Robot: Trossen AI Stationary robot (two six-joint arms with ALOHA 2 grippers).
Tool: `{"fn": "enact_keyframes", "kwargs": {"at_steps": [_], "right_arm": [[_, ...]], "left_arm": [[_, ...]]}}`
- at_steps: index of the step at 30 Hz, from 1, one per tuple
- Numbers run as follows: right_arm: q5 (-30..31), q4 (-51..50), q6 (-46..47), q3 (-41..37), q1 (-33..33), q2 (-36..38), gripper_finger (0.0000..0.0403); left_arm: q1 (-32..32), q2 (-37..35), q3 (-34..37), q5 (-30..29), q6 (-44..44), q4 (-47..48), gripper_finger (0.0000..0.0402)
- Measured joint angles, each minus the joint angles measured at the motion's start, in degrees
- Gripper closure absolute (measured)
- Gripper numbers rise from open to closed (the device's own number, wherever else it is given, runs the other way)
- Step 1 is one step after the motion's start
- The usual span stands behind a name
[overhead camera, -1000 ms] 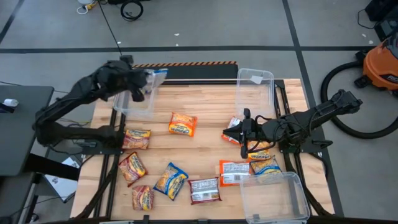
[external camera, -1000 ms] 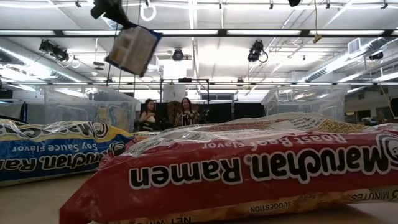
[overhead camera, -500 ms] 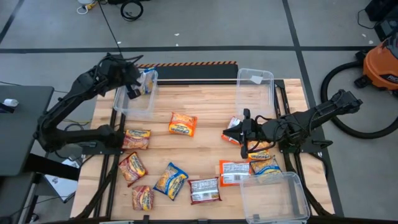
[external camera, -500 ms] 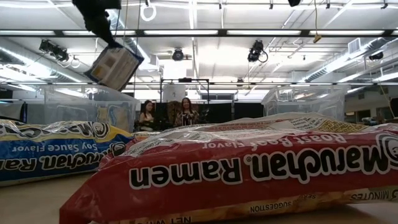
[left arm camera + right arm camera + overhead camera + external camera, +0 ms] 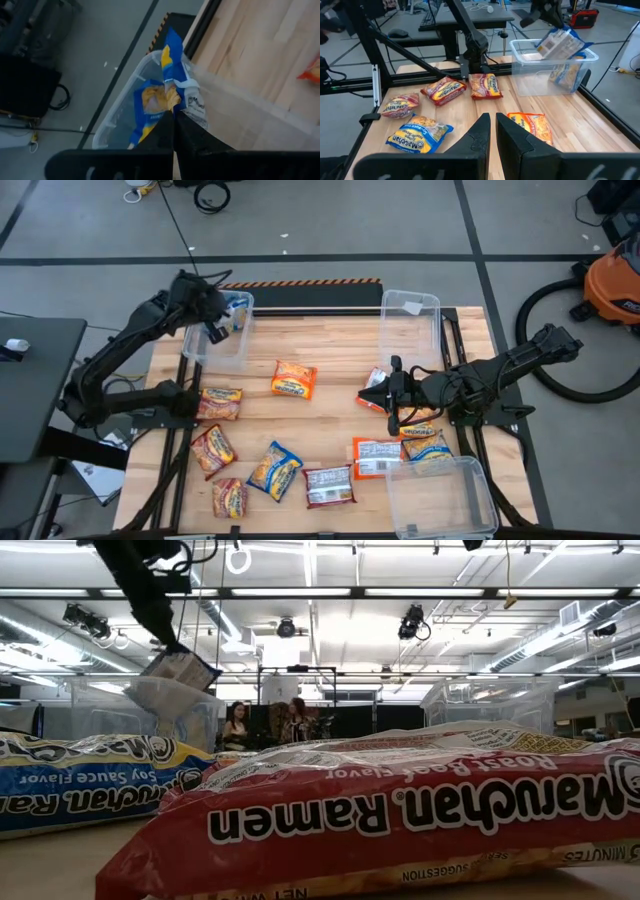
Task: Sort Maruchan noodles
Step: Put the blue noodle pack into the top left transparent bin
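On the light wooden tabletop [image 5: 330,360], a clear plastic bin [image 5: 213,345] sits at the far left corner. Just above its rim hangs a blue-and-yellow plastic ramen packet [image 5: 236,313], pinched at one edge between the pressed-together fingers of the left gripper [image 5: 214,330], with another blue packet [image 5: 145,107] already lying inside the bin. The right gripper [image 5: 392,398] is held high near the right edge, jaws nearly together, over a red packet [image 5: 374,390]; whether it holds that packet cannot be told. Orange, red and blue packets lie scattered toward the near edge.
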State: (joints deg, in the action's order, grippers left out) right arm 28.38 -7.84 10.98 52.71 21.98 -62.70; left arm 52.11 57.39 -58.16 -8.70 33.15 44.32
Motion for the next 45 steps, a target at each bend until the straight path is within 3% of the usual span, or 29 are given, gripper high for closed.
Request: {"fn": "enact_keyframes", "kwargs": {"at_steps": [14, 22, 32, 35, 40, 45], "right_arm": [[0.0, 0.0, 0.0, 0.0, 0.0, 0.0, 0.0367], [0.0, 0.0, 0.0, 0.0, 0.0, 0.0, 0.0367], [0.0, 0.0, 0.0, 0.0, 0.0, 0.0, 0.0367], [0.0, 0.0, 0.0, 0.0, 0.0, 0.0, 0.0367], [0.0, 0.0, 0.0, 0.0, 0.0, 0.0, 0.0367], [0.3, 0.0, 0.0, 0.0, 0.0, 0.0, 0.0367]], "left_arm": [[2.7, 0.0, 9.7, 1.6, -2.6, -7.8, 0.0397], [3.5, 0.6, 9.9, 4.6, -4.8, -10.9, 0.0394], [6.3, 8.2, 9.9, 4.4, -13.2, -12.7, 0.0396], [6.3, 10.0, 9.9, 1.7, -14.2, -13.4, 0.0396], [6.3, 10.2, 9.9, -9.3, -14.9, -13.9, 0.0395], [6.3, 10.1, 9.9, -10.6, -17.4, -14.7, 0.0382]]}}
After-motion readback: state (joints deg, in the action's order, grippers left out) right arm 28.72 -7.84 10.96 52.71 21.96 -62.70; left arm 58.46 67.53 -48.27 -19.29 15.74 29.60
